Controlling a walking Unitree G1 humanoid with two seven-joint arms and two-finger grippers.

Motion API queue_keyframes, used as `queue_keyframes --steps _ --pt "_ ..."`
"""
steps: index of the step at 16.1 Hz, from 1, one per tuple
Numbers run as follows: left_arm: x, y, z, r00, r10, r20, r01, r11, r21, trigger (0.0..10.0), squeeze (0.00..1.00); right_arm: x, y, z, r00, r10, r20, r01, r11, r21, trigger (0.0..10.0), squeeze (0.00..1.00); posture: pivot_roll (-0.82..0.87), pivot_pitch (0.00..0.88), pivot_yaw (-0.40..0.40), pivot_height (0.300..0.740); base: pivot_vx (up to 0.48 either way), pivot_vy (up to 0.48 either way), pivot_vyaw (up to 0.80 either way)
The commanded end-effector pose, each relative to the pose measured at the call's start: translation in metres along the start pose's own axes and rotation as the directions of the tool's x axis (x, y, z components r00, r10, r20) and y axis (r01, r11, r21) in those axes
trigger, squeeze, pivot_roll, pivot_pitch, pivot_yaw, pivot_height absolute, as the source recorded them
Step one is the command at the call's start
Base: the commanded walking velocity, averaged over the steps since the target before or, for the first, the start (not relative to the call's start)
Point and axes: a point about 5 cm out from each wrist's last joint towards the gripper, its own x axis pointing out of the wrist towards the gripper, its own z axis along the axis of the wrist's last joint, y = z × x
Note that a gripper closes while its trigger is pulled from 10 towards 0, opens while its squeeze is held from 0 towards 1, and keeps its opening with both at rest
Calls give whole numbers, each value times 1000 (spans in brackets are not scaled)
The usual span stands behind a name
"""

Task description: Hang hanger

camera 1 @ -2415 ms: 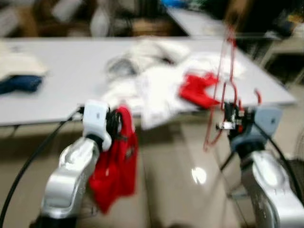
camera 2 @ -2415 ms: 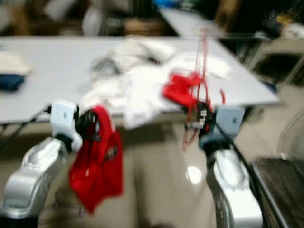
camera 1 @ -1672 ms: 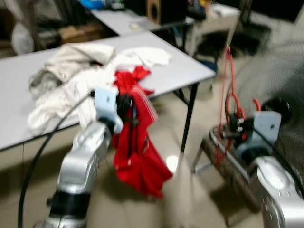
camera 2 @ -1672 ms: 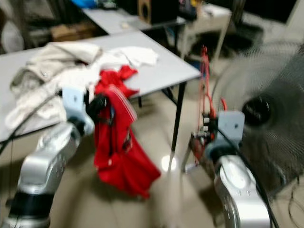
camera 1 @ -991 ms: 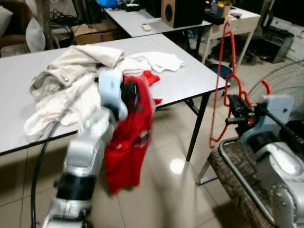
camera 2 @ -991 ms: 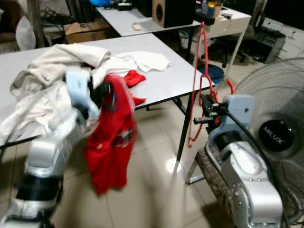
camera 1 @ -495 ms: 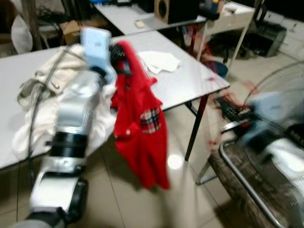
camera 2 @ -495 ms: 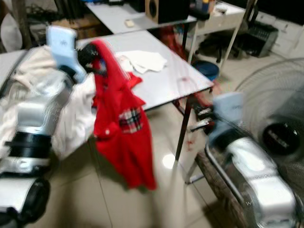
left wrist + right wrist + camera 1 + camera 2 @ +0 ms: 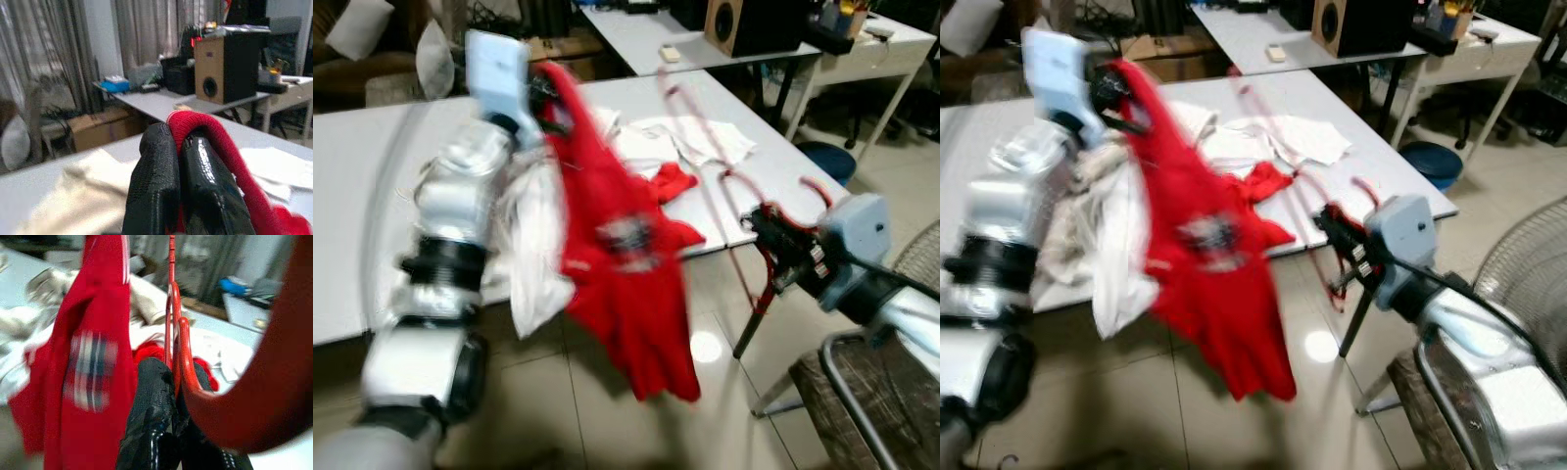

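In the left eye view I saw my left gripper [image 9: 551, 98] raised in the upper left of the frame, pinched shut on the top of a red garment [image 9: 626, 264] that hung down across the middle, blurred, with a plaid patch on its front. At right of centre my right gripper [image 9: 766, 233] was clamped on the red hanger [image 9: 705, 147], whose thin wire body slanted up and left toward the garment over the grey table [image 9: 352, 176]. White clothes [image 9: 690, 137] and a small red cloth [image 9: 672, 182] lay on that table behind.

The right eye view gave me the same scene, with a wooden speaker [image 9: 1351, 24] on a farther table at the top and a fan grille [image 9: 1528, 284] at the right edge.

In the left wrist view my two black fingers [image 9: 156, 186] were pressed together in the lower middle, the red fabric folded over them.

In the right wrist view the fingers [image 9: 149, 416] at bottom centre were closed on the hanger's red wire, its hook curving large across the right side, and the garment hung at left.
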Motion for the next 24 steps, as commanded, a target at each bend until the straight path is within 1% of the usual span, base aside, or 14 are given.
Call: queue_keyframes --steps 1,3,5,6,8,11,13,14,16,17,19,21,23,24 --pt "8 -13 19 997 -41 72 39 999 18 10000 0 -5 0 8 999 41 32 -40 999 -5 10000 0 -188 0 28 740 337 0 0" --pt "19 -10 38 991 -68 114 64 997 36 10000 0 -14 9 14 974 228 12 -228 974 14 10000 0 -186 0 29 740 339 0 0" --pt "28 -11 53 984 -101 144 93 994 59 10000 0 -22 16 16 914 404 -43 -404 915 15 10000 0 -184 0 25 740 337 0 0" --pt "30 -14 64 975 -135 176 128 991 49 10000 0 -25 19 15 879 468 -91 -469 883 10 10000 0 -184 0 25 740 334 0 0" --pt "32 -21 80 952 -206 225 198 978 59 10000 0 -24 20 13 855 498 -147 -502 865 8 10000 0 -188 0 23 740 336 0 0" --pt "31 -33 97 904 -336 264 317 942 113 10000 0 -3 6 12 882 422 -208 -442 895 -55 10000 0 -181 0 7 740 329 0 0" --pt "29 -32 100 898 -346 273 323 938 126 10000 0 8 -2 15 899 386 -205 -408 909 -80 10000 0 -178 0 2 740 321 0 0" --pt "26 -25 108 897 -327 298 303 945 126 10000 0 16 -9 21 909 369 -193 -393 914 -100 10000 0 -174 0 0 740 277 0 0" --pt "19 -25 120 862 -371 345 358 928 104 10000 0 26 -18 29 913 365 -184 -389 913 -121 10000 0 -167 0 0 740 0 0 0" --pt "6 -39 122 791 -507 341 485 861 155 10000 0 38 -29 33 909 363 -203 -394 908 -142 10000 0 -164 0 2 740 0 0 0" --pt "-4 -44 122 749 -554 363 537 829 158 10000 0 46 -39 31 908 334 -252 -382 907 -176 10000 0 -158 0 -8 740 0 0 0" --pt "-11 -38 127 735 -541 409 541 831 129 10000 0 56 -57 31 915 266 -302 -335 920 -203 10000 0 -144 0 -27 740 0 0 0" --pt "-24 -28 140 706 -515 487 553 830 76 10000 0 75 -90 43 938 124 -322 -230 920 -317 10000 0 -131 0 -46 740 0 0 0" --pt "-29 -26 146 685 -507 524 554 829 77 10000 0 84 -106 58 962 42 -271 -149 910 -386 10000 0 -129 0 -48 740 0 0 0"
